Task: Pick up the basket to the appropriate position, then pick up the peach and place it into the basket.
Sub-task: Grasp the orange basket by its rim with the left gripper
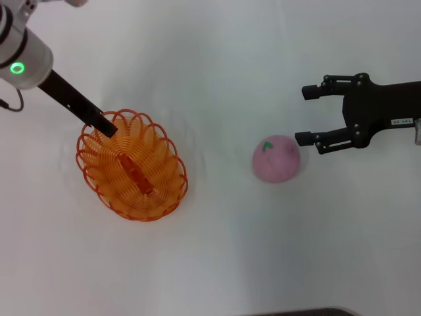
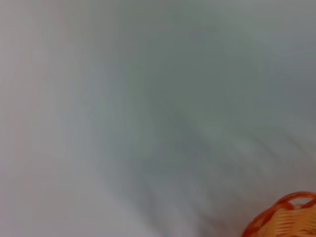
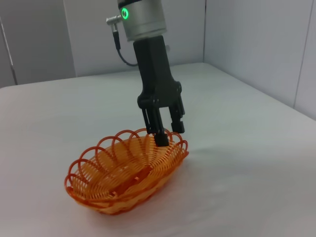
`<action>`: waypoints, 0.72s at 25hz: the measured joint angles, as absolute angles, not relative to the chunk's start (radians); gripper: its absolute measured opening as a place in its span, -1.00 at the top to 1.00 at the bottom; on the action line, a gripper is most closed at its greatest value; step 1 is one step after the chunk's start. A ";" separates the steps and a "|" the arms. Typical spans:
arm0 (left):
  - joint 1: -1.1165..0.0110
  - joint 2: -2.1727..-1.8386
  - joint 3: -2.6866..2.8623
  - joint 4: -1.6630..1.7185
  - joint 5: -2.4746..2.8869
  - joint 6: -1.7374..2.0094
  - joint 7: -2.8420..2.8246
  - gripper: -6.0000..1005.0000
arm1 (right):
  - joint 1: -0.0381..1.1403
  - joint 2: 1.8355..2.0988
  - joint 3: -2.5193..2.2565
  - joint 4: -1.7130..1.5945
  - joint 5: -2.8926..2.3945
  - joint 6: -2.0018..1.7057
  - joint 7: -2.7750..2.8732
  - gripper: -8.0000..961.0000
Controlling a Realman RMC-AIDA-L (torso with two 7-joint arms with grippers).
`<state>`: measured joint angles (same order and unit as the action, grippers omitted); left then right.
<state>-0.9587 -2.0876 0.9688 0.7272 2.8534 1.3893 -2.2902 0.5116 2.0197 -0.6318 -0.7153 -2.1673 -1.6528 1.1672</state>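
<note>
The orange basket point(image 1: 141, 187) rests on the white table at the left; it also shows in the right wrist view point(image 3: 113, 182), and a bit of its rim shows in the left wrist view point(image 2: 289, 217). My left gripper point(image 1: 105, 125) points down at the basket's far rim, its fingers part open across the rim point(image 3: 168, 136). The pink peach point(image 1: 276, 159) with a green leaf mark sits on the table at the right. My right gripper point(image 1: 301, 115) is open and empty just right of the peach, its lower finger close to the peach's top edge.
The white table point(image 1: 217, 250) stretches all around the basket and the peach. Grey walls point(image 3: 256, 44) stand behind the table in the right wrist view. A dark edge point(image 1: 302, 312) shows at the front of the table.
</note>
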 joint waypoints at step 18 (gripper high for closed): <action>-0.954 -2.097 0.959 0.690 2.848 1.375 -2.287 0.67 | 0.513 2.022 -0.644 -0.708 -2.168 -1.624 1.151 -0.90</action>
